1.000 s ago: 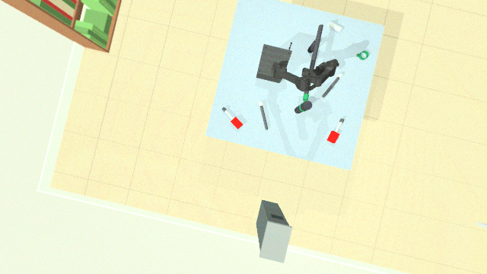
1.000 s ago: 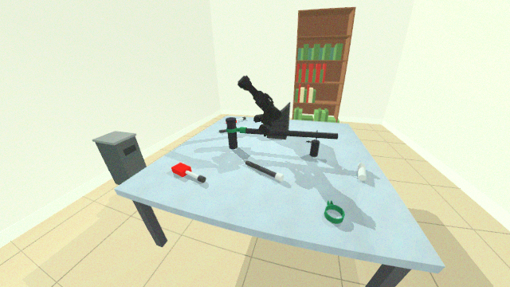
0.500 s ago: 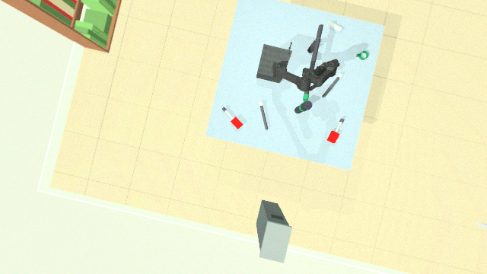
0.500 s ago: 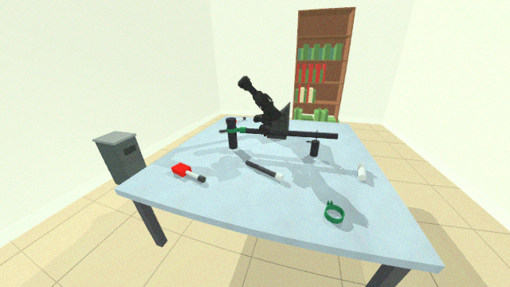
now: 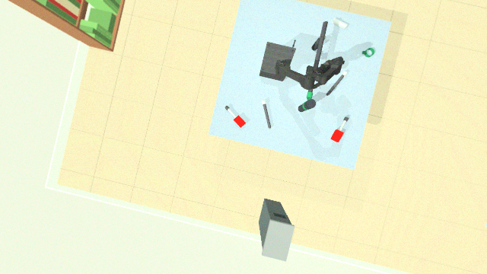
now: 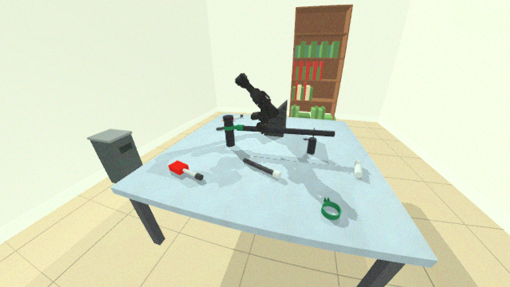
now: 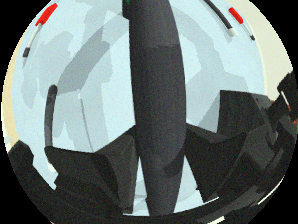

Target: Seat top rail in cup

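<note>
From above, the claw (image 5: 313, 72) (image 6: 264, 128) (image 7: 157, 127) hugs the dark rail (image 5: 320, 46) (image 6: 308, 131) (image 7: 157, 75), which points twelve to six o'clock, with the green cup (image 5: 310, 95) (image 6: 240, 127) on the big post (image 5: 307, 105) (image 6: 229, 137) at six.
</note>
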`<state>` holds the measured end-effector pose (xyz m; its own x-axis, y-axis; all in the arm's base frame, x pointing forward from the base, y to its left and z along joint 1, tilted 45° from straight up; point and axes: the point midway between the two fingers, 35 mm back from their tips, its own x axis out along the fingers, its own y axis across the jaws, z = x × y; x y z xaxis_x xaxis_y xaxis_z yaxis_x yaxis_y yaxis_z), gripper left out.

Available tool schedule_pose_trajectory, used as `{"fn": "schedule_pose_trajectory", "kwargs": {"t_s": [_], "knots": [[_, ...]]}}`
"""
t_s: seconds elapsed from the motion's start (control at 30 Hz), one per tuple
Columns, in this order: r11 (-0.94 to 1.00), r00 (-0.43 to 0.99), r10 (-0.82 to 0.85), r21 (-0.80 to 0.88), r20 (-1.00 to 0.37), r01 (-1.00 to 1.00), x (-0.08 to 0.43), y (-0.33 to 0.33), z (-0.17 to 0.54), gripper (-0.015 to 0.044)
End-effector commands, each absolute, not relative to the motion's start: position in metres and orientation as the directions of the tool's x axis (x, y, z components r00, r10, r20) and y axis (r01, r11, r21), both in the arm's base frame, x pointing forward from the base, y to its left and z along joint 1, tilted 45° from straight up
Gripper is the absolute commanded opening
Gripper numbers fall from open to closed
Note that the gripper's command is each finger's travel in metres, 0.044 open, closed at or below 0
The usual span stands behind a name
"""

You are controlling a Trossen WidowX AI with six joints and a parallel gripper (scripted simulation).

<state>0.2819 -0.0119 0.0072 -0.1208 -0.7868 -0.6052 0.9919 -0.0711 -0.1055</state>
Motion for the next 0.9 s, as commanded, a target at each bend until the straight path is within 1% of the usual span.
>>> {"fn": "schedule_pose_trajectory", "kwargs": {"t_s": [0.0,0.87], "knots": [[-0.071,-0.115,-0.786,-0.096,-0.608,0.993,0.2828,-0.0096,0.0074,0.0],[-0.072,-0.121,-0.786,-0.104,-0.606,0.992,0.2823,-0.0156,0.0118,0.0]]}}
